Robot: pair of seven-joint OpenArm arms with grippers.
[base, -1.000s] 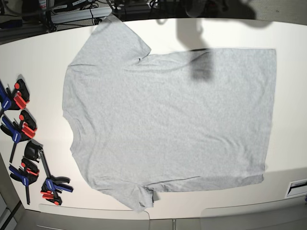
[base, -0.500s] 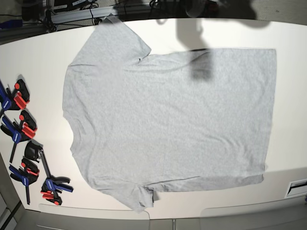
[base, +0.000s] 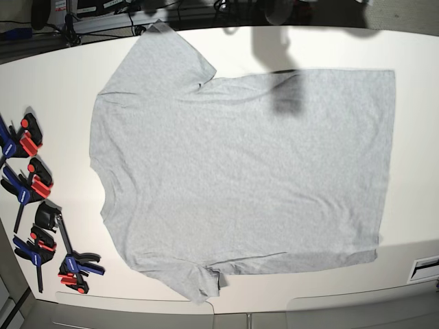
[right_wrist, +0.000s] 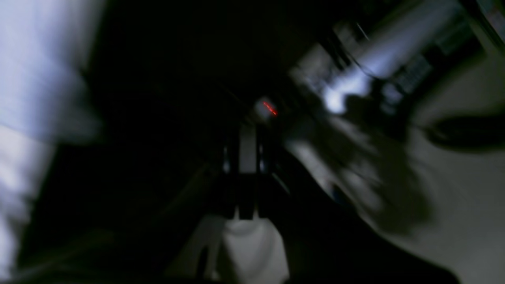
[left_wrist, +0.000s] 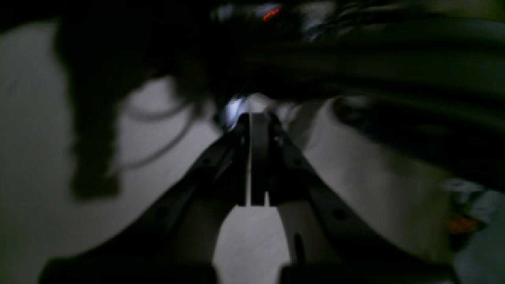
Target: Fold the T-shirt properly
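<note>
The light grey T-shirt [base: 240, 171] lies spread flat on the white table [base: 48, 89], plain side up, neck to the left and hem to the right. Neither arm shows in the base view. In the left wrist view my left gripper [left_wrist: 252, 118] is shut, its dark fingers pressed together with nothing between them, above a pale surface. The right wrist view is dark and blurred; my right gripper [right_wrist: 246, 157] looks shut and empty.
Several blue and red clamps [base: 34, 205] lie along the table's left edge. Cables and dark gear [base: 103, 14] run behind the far edge. A white slotted part [base: 425, 269] sits at the near right corner.
The shirt has not moved. The dark shapes at the table's far edge have shifted slightly.
</note>
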